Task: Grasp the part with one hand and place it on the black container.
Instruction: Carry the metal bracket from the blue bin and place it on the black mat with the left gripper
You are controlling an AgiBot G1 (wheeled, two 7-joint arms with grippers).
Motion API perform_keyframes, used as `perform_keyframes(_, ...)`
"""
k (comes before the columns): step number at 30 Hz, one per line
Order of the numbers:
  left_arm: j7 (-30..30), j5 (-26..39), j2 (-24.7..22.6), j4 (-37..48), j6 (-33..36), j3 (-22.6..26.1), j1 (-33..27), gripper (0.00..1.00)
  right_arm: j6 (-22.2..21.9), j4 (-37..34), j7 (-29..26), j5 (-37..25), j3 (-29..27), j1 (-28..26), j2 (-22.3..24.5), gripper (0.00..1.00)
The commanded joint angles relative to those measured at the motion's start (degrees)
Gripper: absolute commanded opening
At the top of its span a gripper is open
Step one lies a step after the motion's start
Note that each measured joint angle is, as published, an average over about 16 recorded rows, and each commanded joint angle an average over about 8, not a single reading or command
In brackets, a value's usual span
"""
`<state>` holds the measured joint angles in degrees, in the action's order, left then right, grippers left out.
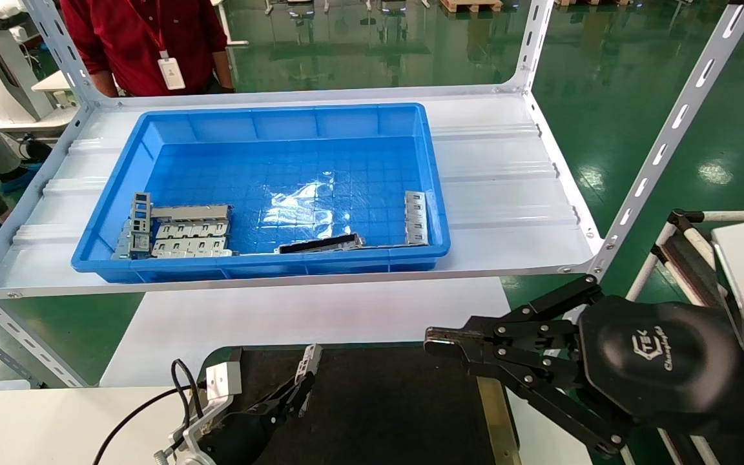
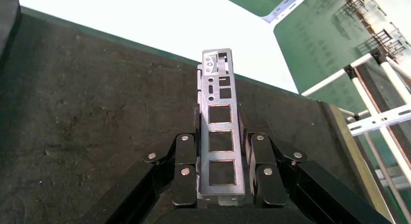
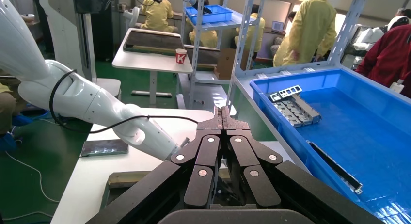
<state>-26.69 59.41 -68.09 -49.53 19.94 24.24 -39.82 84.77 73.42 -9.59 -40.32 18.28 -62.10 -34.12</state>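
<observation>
Currently the left gripper (image 2: pixel 220 173) is clamped on the part (image 2: pixel 220 136), fingers (image 2: pixel 185 170) pressing both long edges; the part stands out from the jaws above the black container (image 2: pixel 82 117); the right gripper (image 1: pixel 440 342) hangs closed and empty beside the container's right edge.

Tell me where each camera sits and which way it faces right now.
Head view: on the head, looking down at the large blue plastic bin and flat black rectangular tray; both pincers show.
Left wrist view: behind the left pincer, shut on the slim silver cut-out bracket over the tray.
Right wrist view: behind the shut right pincer, facing the bin and white left arm.
Shared: head and left wrist views both show the bracket.
</observation>
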Motion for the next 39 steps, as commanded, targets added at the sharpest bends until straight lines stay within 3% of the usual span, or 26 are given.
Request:
perform_keyframes(1, 0.4, -0.2, -0.7, 0.8, -0.6, -0.4, 0.0, 0.0, 0.0, 0.0, 0.0, 0.0, 0.0, 0.0, 0.0, 0.0)
perform_keyframes(19, 3.9, -1.1, -3.8, 6.0, -1.1, -2.6, -0.3, 0.0, 0.0, 0.0, 0.0, 0.0, 0.0, 0.0, 0.0, 0.0)
perform_keyframes(20, 4.1, -1.1, -3.9, 6.2, -1.1, -2.7, -0.3, 0.02, 0.0, 0.0, 0.0, 0.0, 0.0, 0.0, 0.0, 0.03)
perform_keyframes(21, 4.2, -1.2, -3.9, 6.4, -1.0, -2.8, -0.3, 0.07, 0.0, 0.0, 0.0, 0.0, 0.0, 0.0, 0.0, 0.12)
perform_keyframes(28, 5.0, -1.5, -4.3, 7.4, -0.7, -3.4, -0.4, 0.91, 0.0, 0.0, 0.0, 0.0, 0.1, 0.0, 0.0, 0.96)
perform_keyframes(29, 5.1, -1.6, -4.4, 7.5, -0.6, -3.5, -0.5, 0.99, 0.0, 0.0, 0.0, 0.0, 0.1, 0.0, 0.0, 1.0)
perform_keyframes(30, 5.3, -1.6, -4.4, 7.6, -0.6, -3.6, -0.5, 1.0, 0.0, 0.0, 0.0, 0.0, 0.1, 0.0, 0.0, 1.0)
perform_keyframes(39, 6.1, -1.8, -4.7, 8.1, -0.1, -4.1, -0.5, 1.0, 0.0, 0.0, 0.0, 0.1, 0.1, 0.0, 0.0, 1.0)
